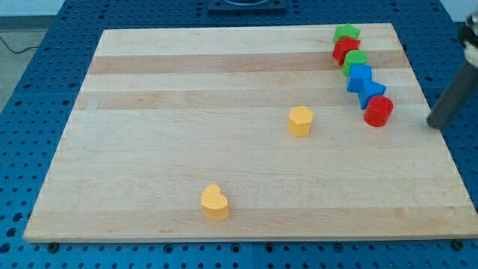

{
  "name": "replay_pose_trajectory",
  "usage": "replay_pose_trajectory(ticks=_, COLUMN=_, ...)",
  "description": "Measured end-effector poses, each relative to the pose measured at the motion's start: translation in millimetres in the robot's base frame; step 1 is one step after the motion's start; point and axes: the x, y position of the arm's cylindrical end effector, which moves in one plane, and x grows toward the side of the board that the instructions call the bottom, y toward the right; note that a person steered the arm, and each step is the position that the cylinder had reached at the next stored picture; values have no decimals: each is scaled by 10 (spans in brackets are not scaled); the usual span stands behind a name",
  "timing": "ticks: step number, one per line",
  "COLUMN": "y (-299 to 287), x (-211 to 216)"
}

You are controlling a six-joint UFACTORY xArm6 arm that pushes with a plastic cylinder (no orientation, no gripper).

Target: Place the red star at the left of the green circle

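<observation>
The yellow heart (214, 202) is seen near the wooden board's (149, 149) bottom edge, the yellow hexagon (300, 121) mid-board. My tip (432, 123) is set by the right edge, just right of the red cylinder (379, 111); no jaws are fitted. Beyond, a chain runs toward the top-right corner: blue triangle (370, 93), blue cube (359, 75), green circle (355, 60), red star (345, 49), green star (346, 33).

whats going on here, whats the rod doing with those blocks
My tip sits at the view's right edge of the wooden board, touching nothing. The nearest block is a red round one, to its left. The red star lies in a tight diagonal chain at the view's top right, between a green star and the green circle.
</observation>
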Motion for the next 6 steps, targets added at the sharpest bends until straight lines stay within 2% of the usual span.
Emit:
replay_pose_trajectory(ticks=2, y=-346, x=-1246)
replay_pose_trajectory(ticks=3, y=-750, x=-1633)
replay_pose_trajectory(ticks=5, y=-1913, x=-1691)
replay_pose_trajectory(ticks=6, y=-2093, x=-1516)
